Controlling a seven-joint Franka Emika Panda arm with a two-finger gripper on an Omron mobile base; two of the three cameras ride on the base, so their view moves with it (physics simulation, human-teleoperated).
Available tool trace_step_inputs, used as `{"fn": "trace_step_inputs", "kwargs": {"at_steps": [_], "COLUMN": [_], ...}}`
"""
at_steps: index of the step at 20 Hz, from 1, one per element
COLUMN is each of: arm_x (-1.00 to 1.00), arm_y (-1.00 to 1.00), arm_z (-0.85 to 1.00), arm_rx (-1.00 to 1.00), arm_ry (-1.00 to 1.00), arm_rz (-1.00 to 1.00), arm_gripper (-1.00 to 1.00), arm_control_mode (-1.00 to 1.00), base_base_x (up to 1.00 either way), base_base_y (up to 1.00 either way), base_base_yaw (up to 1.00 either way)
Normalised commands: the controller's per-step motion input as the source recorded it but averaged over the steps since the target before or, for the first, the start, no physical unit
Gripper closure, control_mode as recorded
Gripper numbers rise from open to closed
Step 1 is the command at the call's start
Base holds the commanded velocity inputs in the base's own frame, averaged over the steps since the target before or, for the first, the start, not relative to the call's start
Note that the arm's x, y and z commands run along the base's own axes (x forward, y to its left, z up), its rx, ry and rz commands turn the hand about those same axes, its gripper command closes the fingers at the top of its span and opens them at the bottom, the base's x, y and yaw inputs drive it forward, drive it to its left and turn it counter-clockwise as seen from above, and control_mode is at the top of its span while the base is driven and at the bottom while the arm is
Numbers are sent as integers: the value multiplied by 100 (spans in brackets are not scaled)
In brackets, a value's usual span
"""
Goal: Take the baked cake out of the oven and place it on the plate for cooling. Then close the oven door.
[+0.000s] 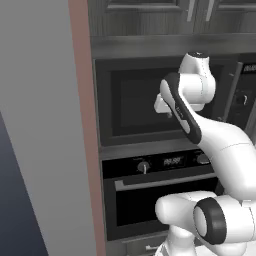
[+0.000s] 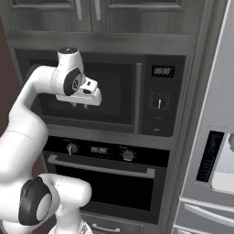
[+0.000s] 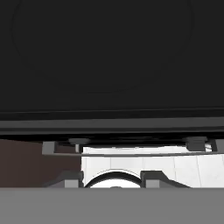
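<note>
My white arm fills the lower right of the left base view and the lower left of the right base view, rising from the base and bending up to the middle of each frame. At its end my gripper (image 2: 80, 106) hangs with its two short dark fingertips pointing down, in front of the microwave's dark window; in the left base view the gripper (image 1: 164, 111) sits at centre frame, mostly hidden behind my own forearm. The fingertips stand apart with nothing between them: open, empty.

Behind and below the arm, the oven (image 2: 105, 176) occupies the lower middle of the right base view, a wide black unit with round knobs and a small digital display in a strip along its top. The oven door (image 2: 109, 189) is shut flush, its long silver bar handle (image 2: 100, 167) running horizontally just under the knobs. In the left base view the oven (image 1: 150, 200) lies at lower centre, partly covered by my arm's joints, with the handle (image 1: 165, 181) crossing it.

Above it sits the microwave (image 2: 114, 91), with a vertical handle and a control panel at its right. Dark cabinet doors (image 2: 87, 7) line the top edge. At far right stands a grey refrigerator (image 2: 215, 137); in the left base view a grey wall (image 1: 40, 130) with a brown edge fills the left.

The hand view shows a dark glass surface above and white tiled floor (image 3: 188, 168) below.
</note>
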Motion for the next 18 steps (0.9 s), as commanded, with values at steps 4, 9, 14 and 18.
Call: {"fn": "trace_step_inputs", "kwargs": {"at_steps": [4,9,14,18], "arm_x": [0,0,0,0], "arm_y": [0,0,0,0], "arm_z": [0,0,0,0], "arm_rx": [0,0,0,0], "arm_ry": [0,0,0,0], "arm_rz": [0,0,0,0], "arm_gripper": [-100,-100,-100,-100], "arm_control_mode": [100,100,100,100], "base_base_x": [-13,-83,-71,-2], "base_base_y": [1,-39,-77,-89], "base_base_yaw": [0,0,12,44]}}
